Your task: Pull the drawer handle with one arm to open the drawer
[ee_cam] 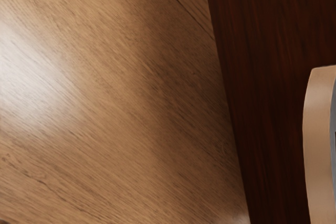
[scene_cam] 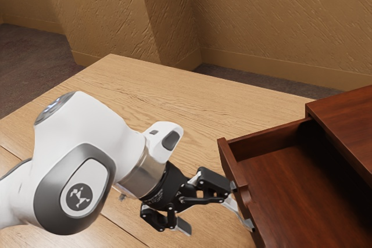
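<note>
Nearest, at the left, the white arm point(scene_cam: 75, 161) has a grey round cap with a small white sign on it. Its black gripper point(scene_cam: 214, 220) is low over the wooden surface point(scene_cam: 174, 97) with its fingers apart, one of them right by the handle point(scene_cam: 244, 193) on the drawer's front. The dark red-brown drawer point(scene_cam: 290, 184) sticks out open from its cabinet point(scene_cam: 349, 114) on the right, and brown walls point(scene_cam: 261, 15) stand far behind.

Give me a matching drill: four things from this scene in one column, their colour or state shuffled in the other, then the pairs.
Things:
1. drawer
2. table
3. wall
4. arm

Colour or state:
a. white and grey
b. rough ochre
c. dark red-brown, pulled open
d. pale wood grain

Pairs: 1-c, 2-d, 3-b, 4-a
</note>
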